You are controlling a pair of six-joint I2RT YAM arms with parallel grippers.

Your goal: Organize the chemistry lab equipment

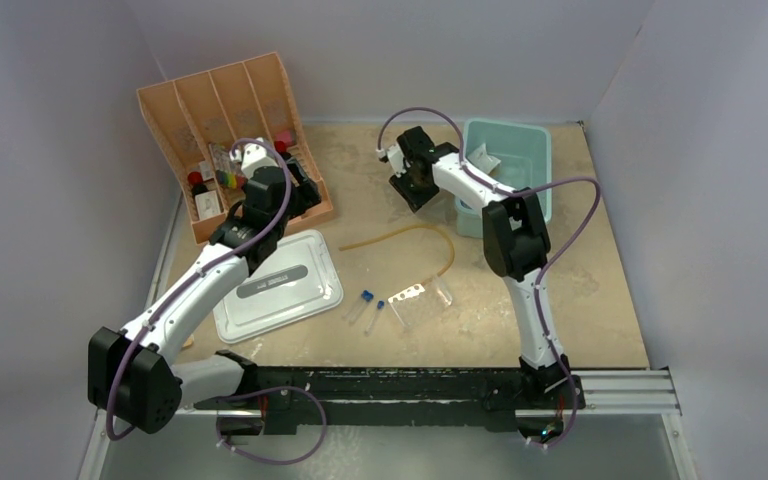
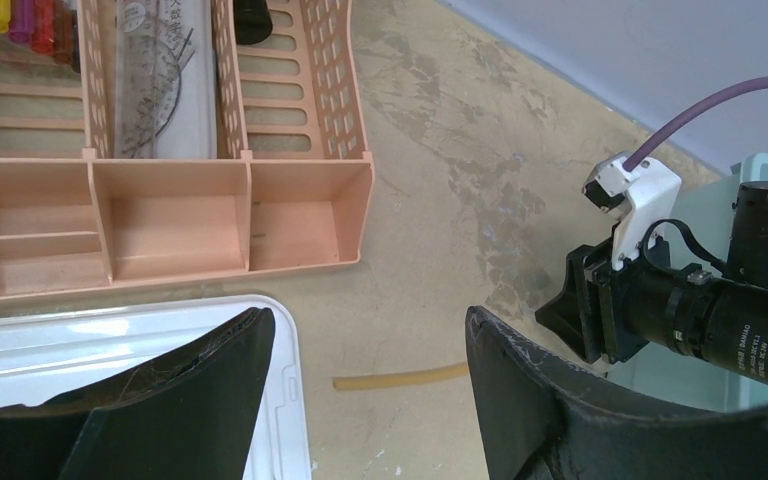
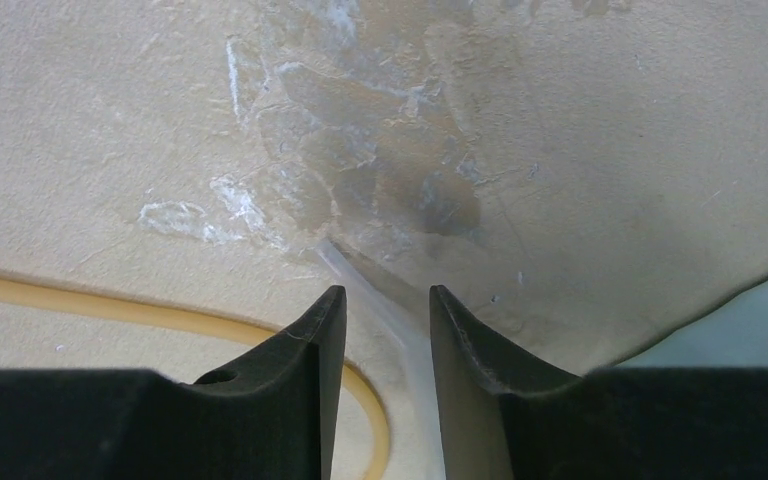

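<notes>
Over by the back left corner, your left gripper (image 2: 368,320) hangs above the near end of the orange divided organizer (image 1: 260,80), fingers spread wide with nothing between them. Its wrist view shows the corner of the large grey lid (image 1: 280,285) under one finger, plus one end of the tan rubber tube (image 2: 400,377) lying on the table, framed by the two fingers.

Your right gripper (image 3: 387,292) is out mid-table just left of the teal bin (image 1: 508,124), pointed down at the tabletop with its jaws a narrow way apart. A thin clear strip (image 3: 355,275) runs along the surface right between the fingertips. Honestly can't tell what it is, or whether either finger touches it. The tube curves past on the left of that gripper.

Closer to you, two blue-capped clear test tubes (image 1: 365,298) lie loose on the table beside the lid. The clear holed rack (image 1: 422,300) sits just to their right, near the tube's other end.
</notes>
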